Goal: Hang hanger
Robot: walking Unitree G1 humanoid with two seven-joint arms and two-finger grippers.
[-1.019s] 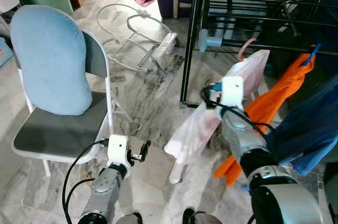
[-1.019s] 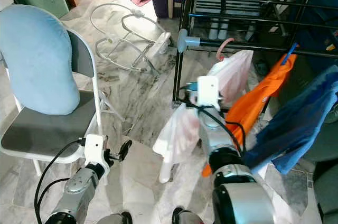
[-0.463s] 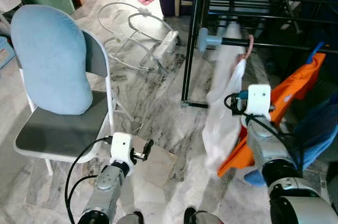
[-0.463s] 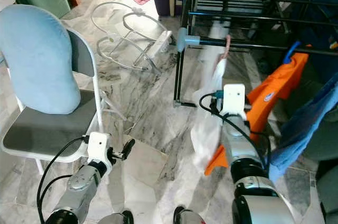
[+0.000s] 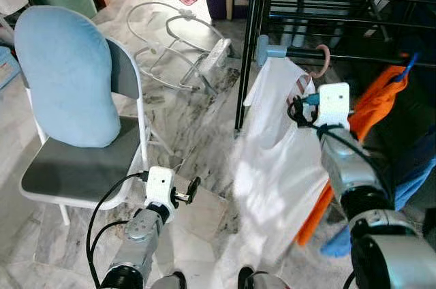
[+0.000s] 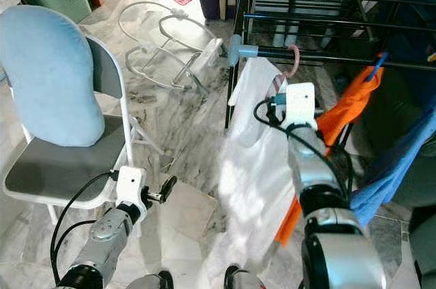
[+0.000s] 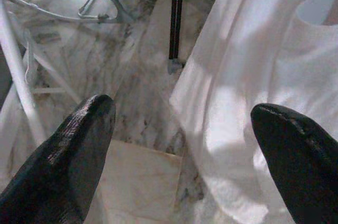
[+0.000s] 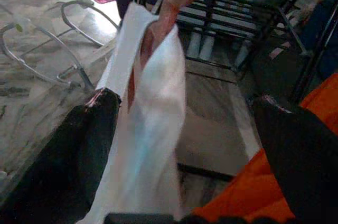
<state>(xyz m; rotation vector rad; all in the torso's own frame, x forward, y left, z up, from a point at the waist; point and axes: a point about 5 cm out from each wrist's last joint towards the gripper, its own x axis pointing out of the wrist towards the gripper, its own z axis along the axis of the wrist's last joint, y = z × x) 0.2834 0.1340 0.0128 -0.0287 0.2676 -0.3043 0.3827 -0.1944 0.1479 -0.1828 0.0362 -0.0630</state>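
The pink hanger (image 5: 319, 63) is hooking over the black rail (image 5: 361, 58) of the rack, near the rail's blue end cap (image 5: 271, 50). A white shirt (image 5: 276, 159) is hanging down long from it, almost to the floor. The right gripper (image 8: 177, 145) is sitting just behind the shirt's neck, fingers spread wide, with the hanger straight ahead between them and nothing gripped. The left gripper (image 7: 179, 145) is waiting low by the chair (image 5: 75, 132), also wide open, so the right arm is much nearer.
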